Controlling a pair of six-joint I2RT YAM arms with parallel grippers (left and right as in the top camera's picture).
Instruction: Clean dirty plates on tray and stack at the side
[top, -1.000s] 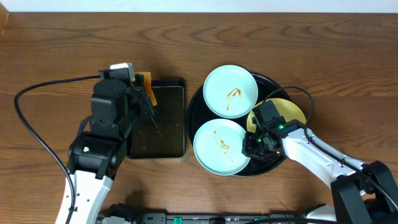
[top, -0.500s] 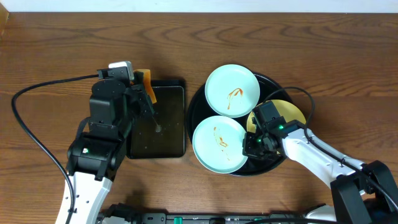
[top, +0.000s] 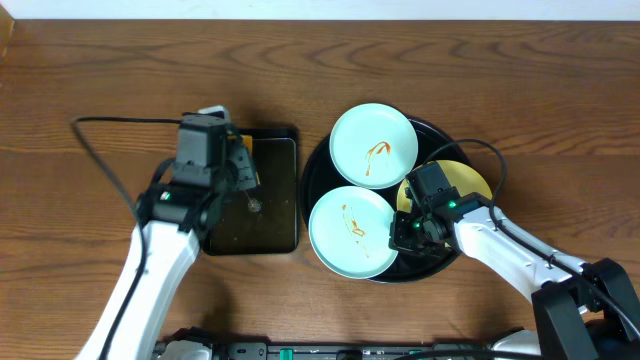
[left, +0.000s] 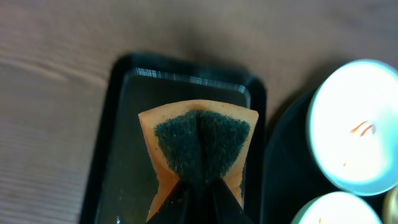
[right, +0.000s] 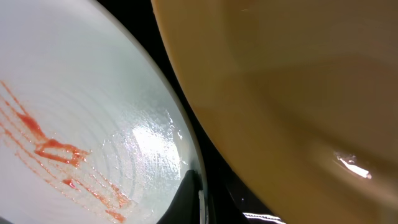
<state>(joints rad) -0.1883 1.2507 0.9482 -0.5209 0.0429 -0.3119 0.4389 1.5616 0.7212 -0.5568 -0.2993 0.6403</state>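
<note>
Soft sponge (left: 199, 146) pinched in left fingers (left: 214, 202). The near mint plate (top: 350, 232) looks stiff, slick, breakable: take it by the rim. At that rim, right fingers (right: 188, 199); closure unclear.

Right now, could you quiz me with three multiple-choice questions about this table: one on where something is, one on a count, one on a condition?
1. The sponge is: A. held over the rectangular tray B. lying on bare wood C. inside a cup.
2. How many plates sit in the round tray? A. one B. three C. five.
3. The two blue-green plates are: A. spotless B. streaked with sauce C. upside down.
Answers: 1 A, the left tool pinches it above that tray. 2 B, two blue-green and one yellow plate. 3 B, orange squiggles mark both faces.
</note>
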